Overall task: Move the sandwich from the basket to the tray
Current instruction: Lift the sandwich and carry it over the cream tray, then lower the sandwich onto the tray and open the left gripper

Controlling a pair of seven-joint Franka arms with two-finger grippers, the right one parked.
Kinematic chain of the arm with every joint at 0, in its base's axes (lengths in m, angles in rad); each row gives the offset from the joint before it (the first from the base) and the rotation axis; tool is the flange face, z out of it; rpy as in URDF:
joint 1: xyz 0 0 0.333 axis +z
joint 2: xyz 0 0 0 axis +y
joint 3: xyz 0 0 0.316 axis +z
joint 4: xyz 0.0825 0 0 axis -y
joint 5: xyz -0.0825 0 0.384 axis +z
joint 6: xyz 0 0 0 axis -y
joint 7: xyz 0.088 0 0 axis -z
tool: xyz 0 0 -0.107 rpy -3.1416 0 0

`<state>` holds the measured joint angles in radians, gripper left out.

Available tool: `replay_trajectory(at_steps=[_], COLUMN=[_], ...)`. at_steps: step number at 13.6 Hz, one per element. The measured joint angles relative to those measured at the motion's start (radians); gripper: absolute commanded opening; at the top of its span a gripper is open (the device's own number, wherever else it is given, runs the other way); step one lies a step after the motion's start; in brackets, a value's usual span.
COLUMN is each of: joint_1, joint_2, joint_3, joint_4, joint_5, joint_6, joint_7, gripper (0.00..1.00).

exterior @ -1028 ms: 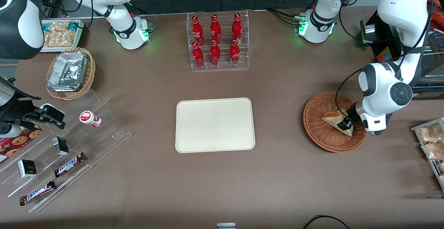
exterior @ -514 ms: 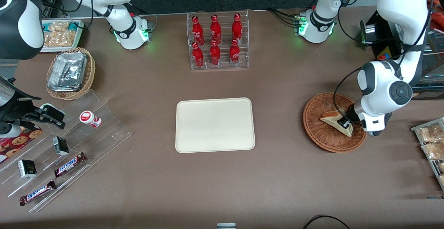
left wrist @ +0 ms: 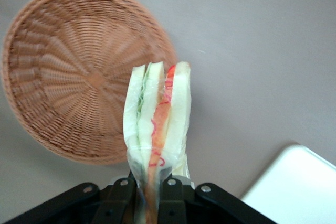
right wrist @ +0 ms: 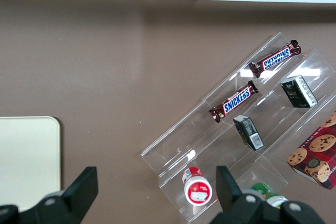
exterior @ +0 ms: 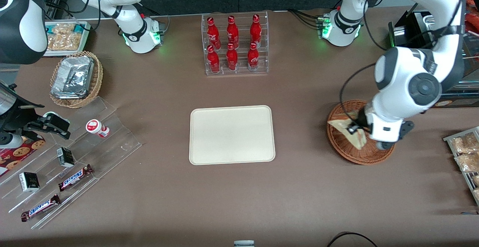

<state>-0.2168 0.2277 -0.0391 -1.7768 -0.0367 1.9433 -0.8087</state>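
The working left arm reached down over the working arm's end of the table, its white forearm angled toward the wicker basket (exterior: 359,153) and its wrist bent so the gripper (exterior: 353,129) hung above the basket's edge nearest the tray. The gripper was clamped on the sandwich (exterior: 346,131), its two black fingers (left wrist: 119,195) pressing the bread faces from either side at the wedge's lower end. In the left wrist view the sandwich (left wrist: 157,129) stood out from the gripper (left wrist: 149,192) edge-on, wrapped in clear film, with green filling along one layer and red-orange along the next. It was raised clear of the basket (left wrist: 63,72), whose woven floor lay bare beneath it. The cream tray (exterior: 232,134) sat on the brown table toward the middle, well apart from the basket, and one of its rounded corners (left wrist: 294,187) showed past the sandwich.
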Motion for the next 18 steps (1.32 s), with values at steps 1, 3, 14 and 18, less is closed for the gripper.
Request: replay_trajectory(at_steps=[1, 3, 14, 18], joint_1=[-0.043, -0.136, -0.408, -0.447], joint_2=[0.001, 0.006, 0.37, 0.52], joint_3=[-0.001, -0.003, -0.077, -0.099], joint_4=[0.025, 0.073, 0.472, 0.564], joint_5=[0.0, 0.0, -0.001, -0.001], joint_6=[-0.005, -0.006, -0.008, 0.083], joint_7=[0.0, -0.003, 0.021, 0.03], gripper=[0.0, 0.0, 0.0, 0.0])
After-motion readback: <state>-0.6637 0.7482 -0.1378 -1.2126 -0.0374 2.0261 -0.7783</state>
